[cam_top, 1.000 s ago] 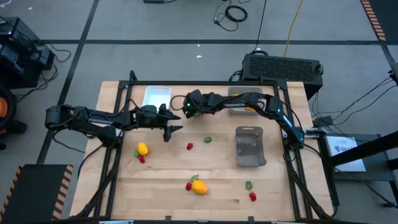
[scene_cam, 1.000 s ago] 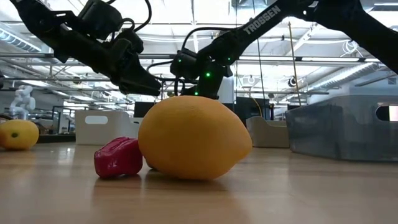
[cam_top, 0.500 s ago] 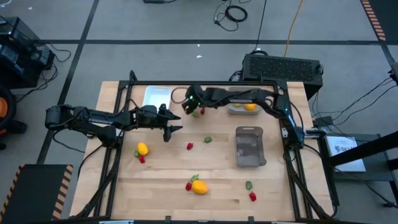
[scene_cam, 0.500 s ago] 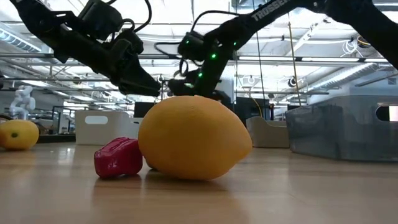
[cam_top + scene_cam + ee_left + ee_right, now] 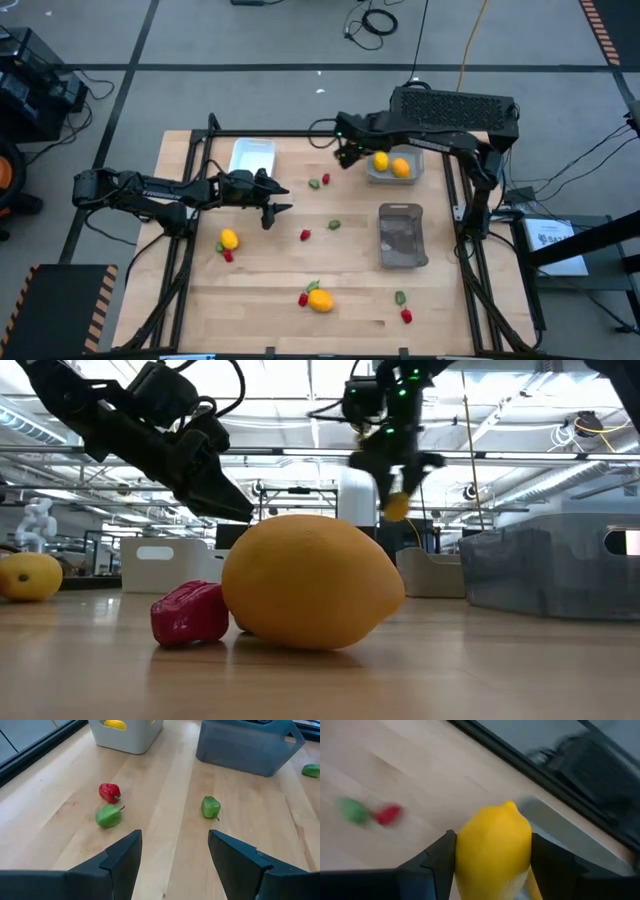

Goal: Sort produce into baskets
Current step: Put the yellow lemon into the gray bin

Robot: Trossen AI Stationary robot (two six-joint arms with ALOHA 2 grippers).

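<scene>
My right gripper (image 5: 374, 158) is shut on a yellow lemon (image 5: 380, 160) above the near-left part of the pale grey tray (image 5: 410, 180), which holds an orange fruit (image 5: 401, 168). In the low view the held lemon (image 5: 396, 507) hangs high above the table. My left gripper (image 5: 278, 203) is open and empty, well above the table's left middle; in its wrist view (image 5: 175, 862) nothing lies between the fingers. The white tray (image 5: 251, 157) stands at the far left, and the darker grey tray (image 5: 402, 236) at the right. My right gripper pinches the lemon's two opposite sides (image 5: 465, 855) between its two fingers (image 5: 437, 857), the lemon's pointed tip (image 5: 509, 806) facing away from the wrist. The fingers come from above, pointing down. The lemon is lifted clear, over the tray's rim (image 5: 545, 812).
Loose on the table: a green piece (image 5: 314, 183) and a red piece (image 5: 325, 179) at far middle, a red (image 5: 305, 235) and a green (image 5: 334, 224) at centre, a lemon (image 5: 229, 239) with a red at left, a lemon (image 5: 320, 299) and more pieces near the front.
My right gripper has risen and gone from the far middle of the table toward its right edge, carrying the lemon to above the pale grey tray. The green and red pieces beside its old place have stayed on the table.
</scene>
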